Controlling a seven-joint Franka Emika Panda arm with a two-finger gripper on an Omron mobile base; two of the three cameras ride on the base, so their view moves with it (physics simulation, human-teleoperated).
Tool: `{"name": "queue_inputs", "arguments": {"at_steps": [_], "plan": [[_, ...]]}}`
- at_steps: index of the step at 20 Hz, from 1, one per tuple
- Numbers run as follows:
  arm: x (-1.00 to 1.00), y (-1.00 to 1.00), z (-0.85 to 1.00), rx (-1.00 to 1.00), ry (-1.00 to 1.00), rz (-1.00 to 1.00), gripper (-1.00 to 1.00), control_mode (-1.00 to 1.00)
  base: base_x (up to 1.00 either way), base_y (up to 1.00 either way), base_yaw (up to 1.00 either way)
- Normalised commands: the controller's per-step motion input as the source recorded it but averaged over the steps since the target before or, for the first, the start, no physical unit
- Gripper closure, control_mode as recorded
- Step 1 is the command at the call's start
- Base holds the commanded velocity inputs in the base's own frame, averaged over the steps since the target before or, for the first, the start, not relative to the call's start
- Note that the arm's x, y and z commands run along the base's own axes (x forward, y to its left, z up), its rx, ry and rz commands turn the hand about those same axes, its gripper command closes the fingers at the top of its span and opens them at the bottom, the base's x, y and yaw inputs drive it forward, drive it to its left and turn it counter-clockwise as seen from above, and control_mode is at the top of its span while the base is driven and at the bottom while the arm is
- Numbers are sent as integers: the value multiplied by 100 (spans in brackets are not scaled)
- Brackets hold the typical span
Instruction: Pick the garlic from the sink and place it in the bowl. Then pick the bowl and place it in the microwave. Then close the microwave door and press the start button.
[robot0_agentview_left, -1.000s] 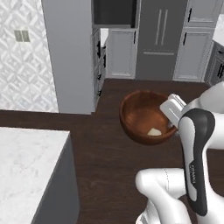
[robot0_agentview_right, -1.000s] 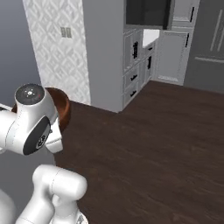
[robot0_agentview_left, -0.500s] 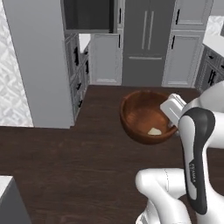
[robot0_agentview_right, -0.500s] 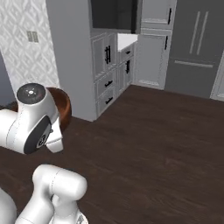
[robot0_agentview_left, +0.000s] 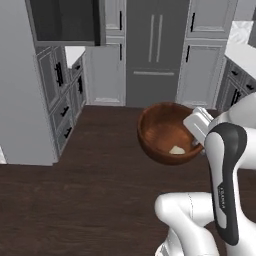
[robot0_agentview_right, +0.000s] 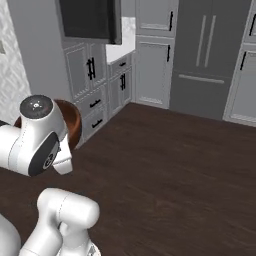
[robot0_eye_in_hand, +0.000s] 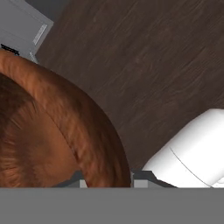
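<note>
Hand view: claw (robot0_eye_in_hand: 106, 183) clamped on bowl (robot0_eye_in_hand: 48, 140) rim, garlic (robot0_agentview_left: 176, 149) lying inside

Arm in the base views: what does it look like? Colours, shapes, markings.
The arm has glossy white rounded shells with dark charcoal joint sections. In the left base view a long dark band runs down the upright link, with small pale lettering too small to read. In the right base view a joint ends in a round dark cap speckled with light dots. The gripper is a boxy light-grey block. No loose cables show.
</note>
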Motion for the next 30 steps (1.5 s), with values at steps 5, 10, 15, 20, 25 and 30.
{"name": "queue_inputs", "arguments": {"at_steps": [5,10,15,20,25,30], "plan": [[0,0,0,0,0,0,100,100,100,-86,11],[0,0,0,0,0,0,100,100,100,-63,24],[0,0,0,0,0,0,100,100,100,-70,31],[0,0,0,0,0,0,100,100,100,-79,35],[0,0,0,0,0,0,100,100,100,-81,35],[0,0,0,0,0,0,100,100,100,-86,33]]}}
